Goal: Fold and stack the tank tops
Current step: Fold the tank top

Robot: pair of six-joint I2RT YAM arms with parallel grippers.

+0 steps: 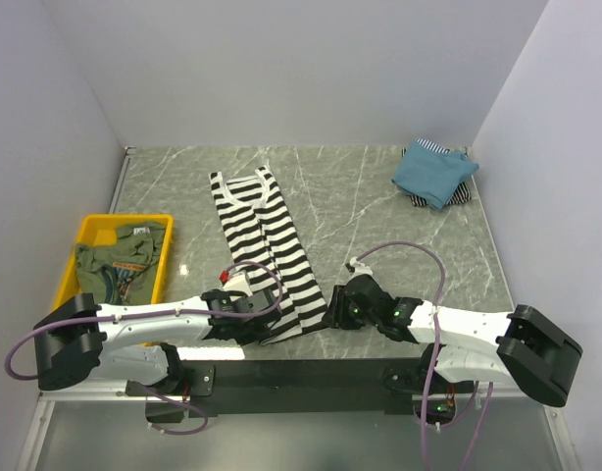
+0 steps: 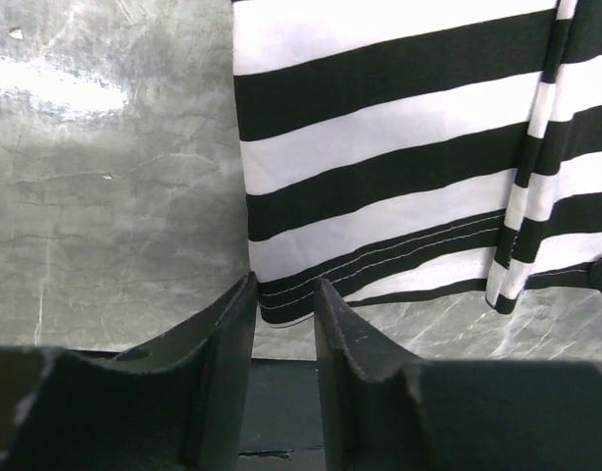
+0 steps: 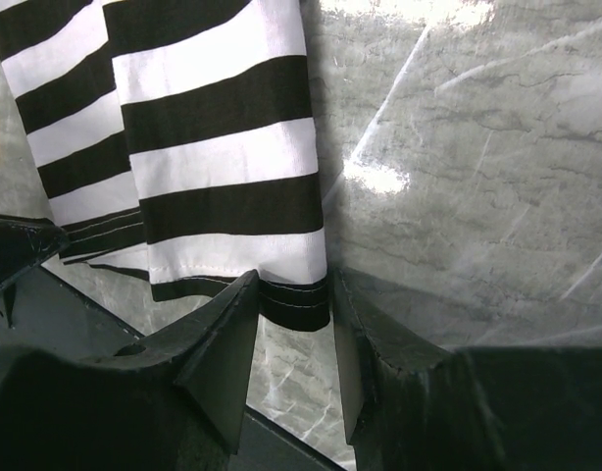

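The black-and-white striped tank top (image 1: 265, 247) lies flat, folded lengthwise, running from near the far edge to the near edge. My left gripper (image 1: 266, 330) sits at its near-left hem corner. In the left wrist view the gripper (image 2: 283, 294) is open and that hem corner (image 2: 281, 299) lies between the fingertips (image 2: 237, 319). My right gripper (image 1: 329, 316) is at the near-right hem corner. It (image 3: 293, 291) is open too, with the black hem edge (image 3: 296, 302) between its fingertips (image 3: 352, 319). A teal-blue tank top (image 1: 433, 174) rests folded on a pinstriped one (image 1: 461, 193) at the far right.
A yellow bin (image 1: 74, 259) at the left holds an olive-green tank top (image 1: 123, 257). The marble table (image 1: 360, 211) ends at a dark front edge (image 2: 281, 402) just under both grippers. White walls close in the left, back and right sides.
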